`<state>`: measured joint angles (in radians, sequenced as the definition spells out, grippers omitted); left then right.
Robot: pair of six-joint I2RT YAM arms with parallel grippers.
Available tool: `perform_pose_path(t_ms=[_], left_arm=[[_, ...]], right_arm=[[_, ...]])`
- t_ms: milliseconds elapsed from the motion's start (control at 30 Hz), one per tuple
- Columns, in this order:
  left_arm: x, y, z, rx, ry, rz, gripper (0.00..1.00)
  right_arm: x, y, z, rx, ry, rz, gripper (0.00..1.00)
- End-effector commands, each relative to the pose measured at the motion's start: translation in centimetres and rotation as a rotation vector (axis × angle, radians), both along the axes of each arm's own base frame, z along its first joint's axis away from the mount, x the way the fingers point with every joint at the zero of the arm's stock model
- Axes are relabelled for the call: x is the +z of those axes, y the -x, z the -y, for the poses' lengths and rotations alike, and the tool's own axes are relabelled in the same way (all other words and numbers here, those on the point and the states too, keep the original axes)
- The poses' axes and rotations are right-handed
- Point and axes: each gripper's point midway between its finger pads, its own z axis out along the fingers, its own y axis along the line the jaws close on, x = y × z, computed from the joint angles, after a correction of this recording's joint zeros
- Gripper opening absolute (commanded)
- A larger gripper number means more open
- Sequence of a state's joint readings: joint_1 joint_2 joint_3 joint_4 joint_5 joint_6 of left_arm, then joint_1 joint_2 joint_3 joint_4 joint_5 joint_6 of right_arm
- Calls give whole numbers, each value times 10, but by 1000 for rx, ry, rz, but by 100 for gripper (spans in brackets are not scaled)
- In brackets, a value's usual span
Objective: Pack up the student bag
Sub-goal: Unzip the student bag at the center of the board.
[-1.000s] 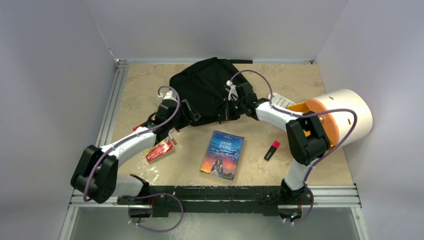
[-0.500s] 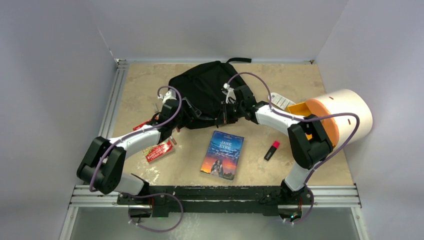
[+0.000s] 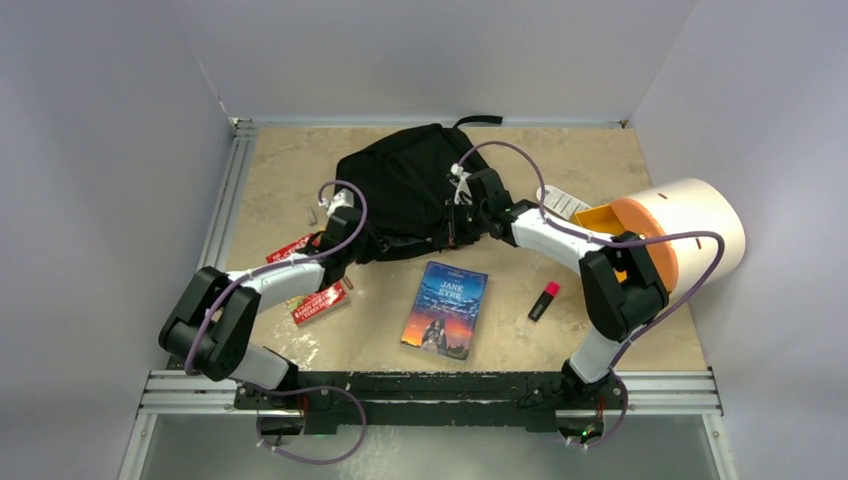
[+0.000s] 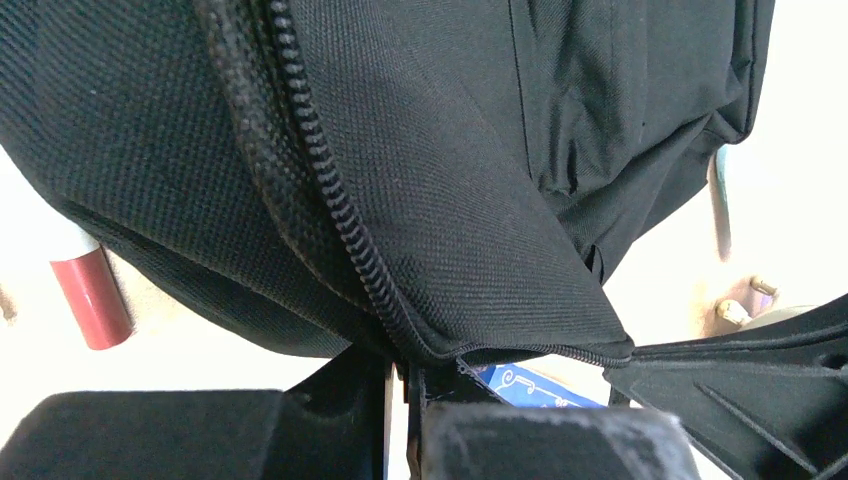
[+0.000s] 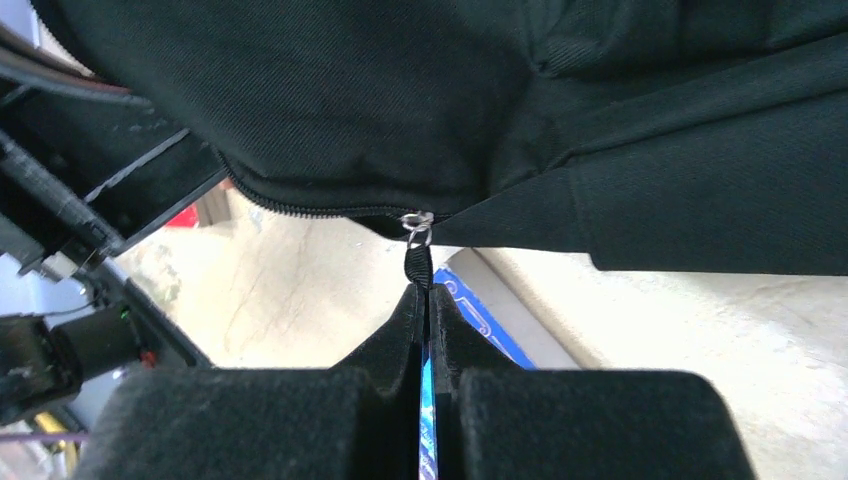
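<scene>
Here, left gripper (image 4: 405, 380) clamped on student bag (image 3: 410, 185) hem, right gripper (image 5: 424, 305) pinching zipper pull (image 5: 418, 262), book (image 3: 446, 308) near.

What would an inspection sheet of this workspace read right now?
Surface: beige tabletop, mottled.
Job's things: student bag lying far centre.
Clutter: Jane Eyre book, red-capped marker, red packet, cream-and-orange cylinder on its side.
Grippers: left gripper shut on the bag's zipper edge; right gripper shut on the zipper pull.
Cables: purple cables looped along both arms.
Surroundings: grey walls; aluminium rails.
</scene>
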<state>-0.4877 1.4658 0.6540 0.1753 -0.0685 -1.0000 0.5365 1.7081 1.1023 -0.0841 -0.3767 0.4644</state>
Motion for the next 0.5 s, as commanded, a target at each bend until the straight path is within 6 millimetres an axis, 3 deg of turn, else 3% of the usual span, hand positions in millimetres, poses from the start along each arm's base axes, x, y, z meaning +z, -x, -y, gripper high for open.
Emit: perform_pose_path(t_ms=[0, 300, 467], left_arm=[[16, -4, -9, 23, -36, 63, 0], [12, 2, -14, 20, -53, 60, 0], [10, 5, -18, 31, -62, 59, 0]], right_arm=[[24, -31, 15, -121, 93, 99, 0], [13, -70, 45, -274, 301, 154, 0], [-4, -76, 56, -289, 390, 144, 0]])
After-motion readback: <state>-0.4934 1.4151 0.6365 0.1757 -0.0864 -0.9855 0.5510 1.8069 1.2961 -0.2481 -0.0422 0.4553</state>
